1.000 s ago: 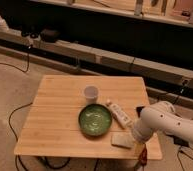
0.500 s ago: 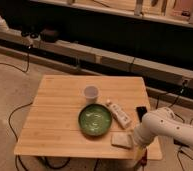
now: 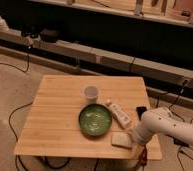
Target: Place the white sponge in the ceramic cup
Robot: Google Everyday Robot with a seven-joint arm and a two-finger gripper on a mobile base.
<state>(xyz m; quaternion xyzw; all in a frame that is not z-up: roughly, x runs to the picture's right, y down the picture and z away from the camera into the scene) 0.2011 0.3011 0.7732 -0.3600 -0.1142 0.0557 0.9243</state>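
We read this as the pick-up step. The sponge [image 3: 121,140] lies flat on the near right part of the table [image 3: 55,115], close to the near edge and just right of the green bowl [image 3: 95,120]. The arm reaches in from the right, and the gripper [image 3: 133,138] sits low at the sponge's right end, touching it or very nearly so. It is not yet pinching the sponge, but whether the gripper is spread or pressed together we cannot tell, since the wrist hides its fingers. The sponge looks to be resting on the wood, not lifted.

The cup [image 3: 91,92] stands upright beyond the bowl, towards the far middle of the table and well apart from the sponge. A white tube [image 3: 119,114] lies slantwise between the sponge and the cup's side of the table, with a small dark object [image 3: 141,111] to its right.

Next, in our judgement, we need a firm hold on the soft block and a clean lift. The carry then goes far and left, over the tube and past the bowl. The cup's mouth is narrow, so the release must be centred above it.
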